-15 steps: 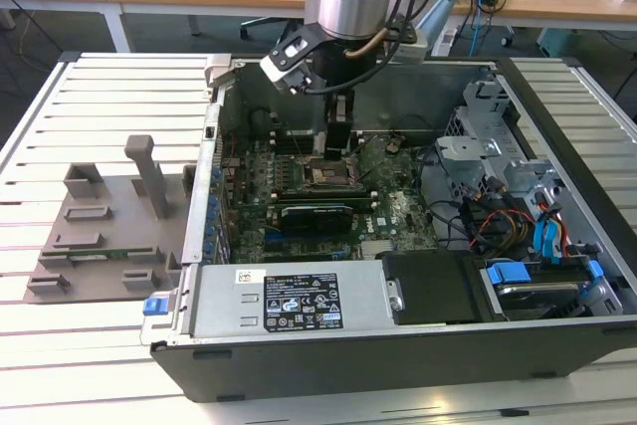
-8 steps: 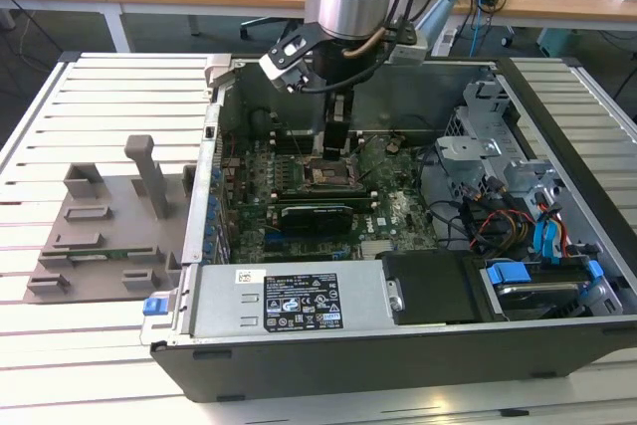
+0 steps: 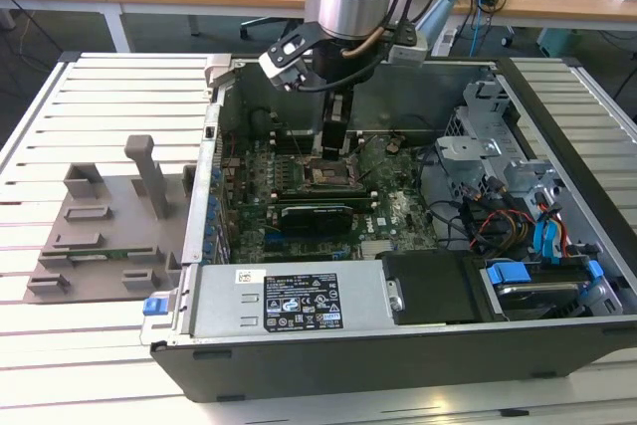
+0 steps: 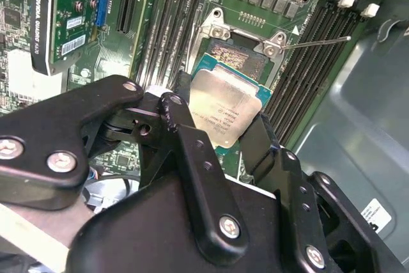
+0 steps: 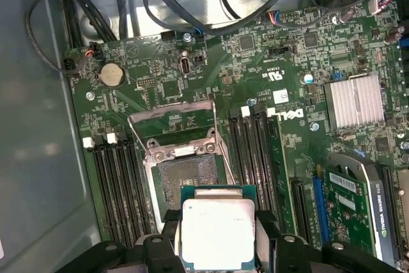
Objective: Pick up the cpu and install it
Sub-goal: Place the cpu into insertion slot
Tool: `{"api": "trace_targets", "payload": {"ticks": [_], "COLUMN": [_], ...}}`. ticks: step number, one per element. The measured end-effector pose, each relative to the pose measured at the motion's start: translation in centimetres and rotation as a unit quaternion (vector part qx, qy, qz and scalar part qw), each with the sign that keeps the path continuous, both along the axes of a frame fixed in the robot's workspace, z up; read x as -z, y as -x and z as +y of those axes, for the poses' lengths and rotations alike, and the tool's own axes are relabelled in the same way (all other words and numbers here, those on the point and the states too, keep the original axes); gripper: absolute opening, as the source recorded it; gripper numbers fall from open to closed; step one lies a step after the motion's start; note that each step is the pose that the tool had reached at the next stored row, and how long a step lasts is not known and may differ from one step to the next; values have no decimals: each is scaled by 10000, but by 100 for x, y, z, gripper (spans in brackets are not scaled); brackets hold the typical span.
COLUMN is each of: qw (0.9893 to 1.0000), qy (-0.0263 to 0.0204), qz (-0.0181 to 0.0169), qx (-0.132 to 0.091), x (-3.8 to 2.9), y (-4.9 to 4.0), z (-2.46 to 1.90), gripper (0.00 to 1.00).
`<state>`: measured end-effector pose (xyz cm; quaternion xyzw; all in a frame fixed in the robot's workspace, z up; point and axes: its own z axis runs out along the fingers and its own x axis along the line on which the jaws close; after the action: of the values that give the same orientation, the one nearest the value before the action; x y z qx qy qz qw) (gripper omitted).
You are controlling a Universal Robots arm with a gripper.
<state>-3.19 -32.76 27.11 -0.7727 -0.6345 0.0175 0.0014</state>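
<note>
The cpu [image 4: 227,103] [image 5: 217,231] is a silvery square chip on a green base, held by its two opposite edges between my black fingers. My gripper [image 4: 220,123] [image 5: 217,238] is shut on it. The chip hangs a little above and just off the open socket [image 5: 185,174] [image 4: 239,55], whose metal load plate [image 5: 172,123] stands raised. In the exterior view my gripper [image 3: 334,141] reaches down into the open computer case, right over the socket [image 3: 326,176].
Memory slots [image 5: 255,151] flank the socket on both sides. A long graphics card [image 3: 317,214] [image 5: 358,209] lies nearby. A thin socket lever [image 4: 316,43] sticks out. Drive cages and cables [image 3: 508,196] fill the case's right side. A grey fixture [image 3: 109,226] sits on the slatted table.
</note>
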Motion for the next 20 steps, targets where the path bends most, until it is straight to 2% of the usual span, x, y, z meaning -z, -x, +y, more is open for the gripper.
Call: {"api": "trace_targets", "payload": {"ticks": [11,20], "qw": [9996,9984], "qy": [0,0], "qz": [0,0], "qx": [284,558], "x": [0,0], "y": [0,0], "z": [0,0], "gripper": [55,55]}}
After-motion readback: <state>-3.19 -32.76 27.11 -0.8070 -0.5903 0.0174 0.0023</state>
